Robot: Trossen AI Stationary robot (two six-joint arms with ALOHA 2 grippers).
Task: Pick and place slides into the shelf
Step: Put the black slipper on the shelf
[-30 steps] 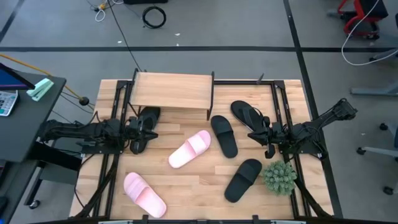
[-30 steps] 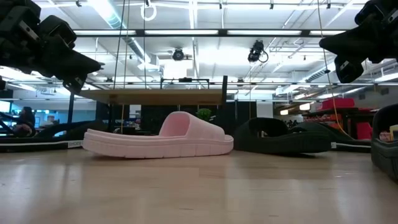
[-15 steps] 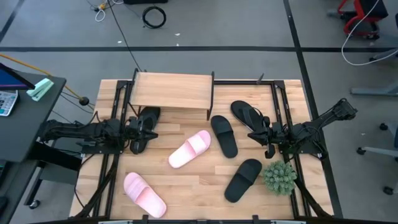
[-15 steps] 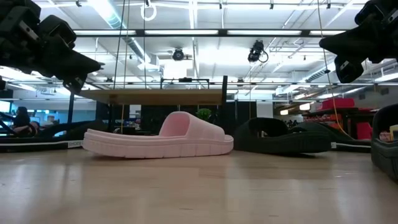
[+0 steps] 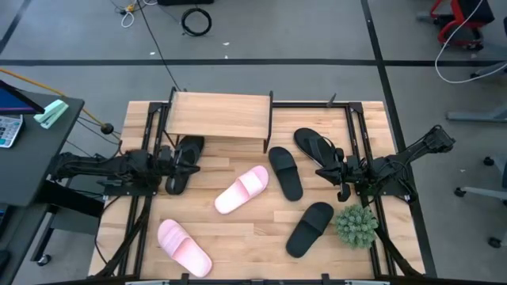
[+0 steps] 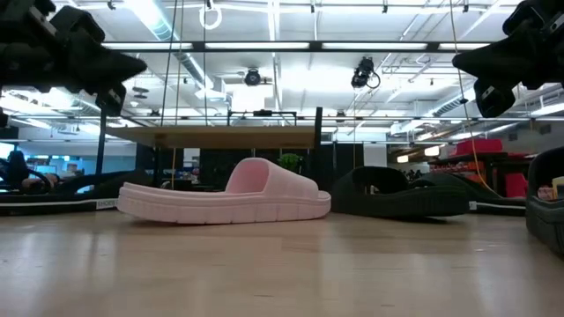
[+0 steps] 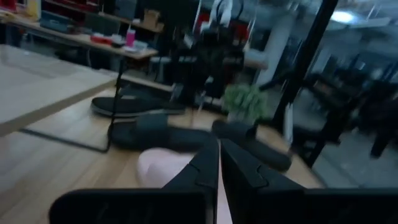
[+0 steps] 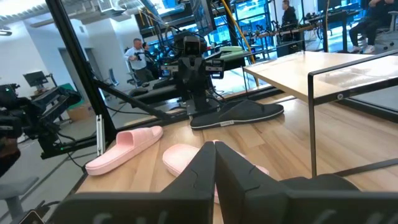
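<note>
On the table, no slide (image 5: 242, 190) shows readable writing.

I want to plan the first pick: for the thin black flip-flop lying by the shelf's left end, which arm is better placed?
Probably the left. Its gripper is right beside that flip-flop, close to the shelf. The right gripper waits across the table, near the other flip-flop.
</note>
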